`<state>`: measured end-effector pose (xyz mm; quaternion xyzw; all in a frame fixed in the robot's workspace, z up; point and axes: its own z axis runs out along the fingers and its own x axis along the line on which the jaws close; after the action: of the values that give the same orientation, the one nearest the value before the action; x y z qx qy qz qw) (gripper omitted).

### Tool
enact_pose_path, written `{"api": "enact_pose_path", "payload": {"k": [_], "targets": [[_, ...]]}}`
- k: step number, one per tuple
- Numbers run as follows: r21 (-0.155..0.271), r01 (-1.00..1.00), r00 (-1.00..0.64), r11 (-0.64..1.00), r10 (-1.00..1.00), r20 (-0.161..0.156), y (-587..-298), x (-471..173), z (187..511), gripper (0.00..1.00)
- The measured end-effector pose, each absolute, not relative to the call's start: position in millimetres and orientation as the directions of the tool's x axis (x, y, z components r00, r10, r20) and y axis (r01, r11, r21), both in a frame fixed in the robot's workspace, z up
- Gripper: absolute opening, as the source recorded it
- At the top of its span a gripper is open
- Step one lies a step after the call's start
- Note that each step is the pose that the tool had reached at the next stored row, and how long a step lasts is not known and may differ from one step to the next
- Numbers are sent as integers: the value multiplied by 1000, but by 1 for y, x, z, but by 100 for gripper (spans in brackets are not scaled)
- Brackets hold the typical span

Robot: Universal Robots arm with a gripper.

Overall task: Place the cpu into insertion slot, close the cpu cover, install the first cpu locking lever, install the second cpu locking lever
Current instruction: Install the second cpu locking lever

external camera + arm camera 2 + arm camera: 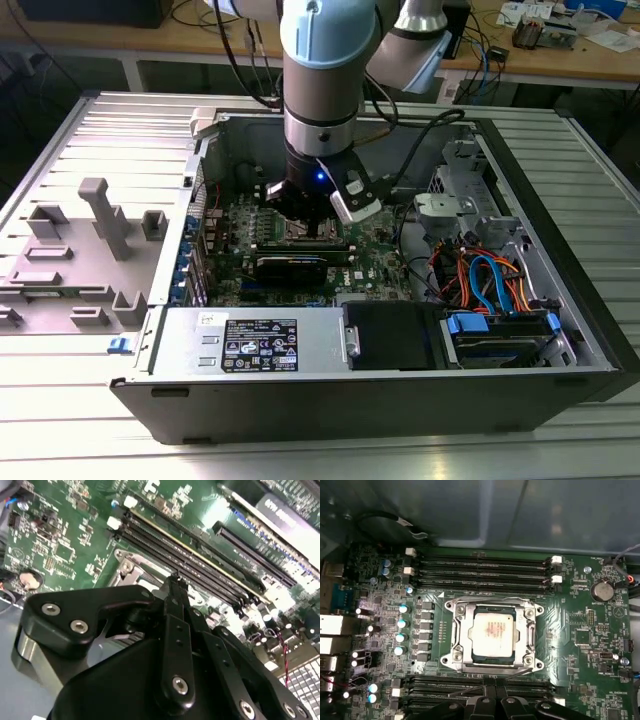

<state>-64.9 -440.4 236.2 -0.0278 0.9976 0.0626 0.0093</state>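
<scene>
Jaws pressed together, cpu point(493, 631) just beyond, under cpu cover point(462, 640)

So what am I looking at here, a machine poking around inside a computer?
Yes. In the exterior view, a robot arm reaches down into an opened computer case lying on a metal table. The other two pictures come from cameras riding near the arm's wrist. The first wrist view looks down on the green motherboard: the cpu sits in its insertion slot, with the cpu cover lying down around it. The black gripper hangs just above the board, fingers together, holding nothing that I can see.
</scene>
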Motion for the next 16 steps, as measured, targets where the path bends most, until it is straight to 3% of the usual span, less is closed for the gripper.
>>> {"api": "enact_pose_path", "payload": {"k": [16], "targets": [[136, -57, -998, 989, -54, -23, -442, -67, 235, 11]]}}
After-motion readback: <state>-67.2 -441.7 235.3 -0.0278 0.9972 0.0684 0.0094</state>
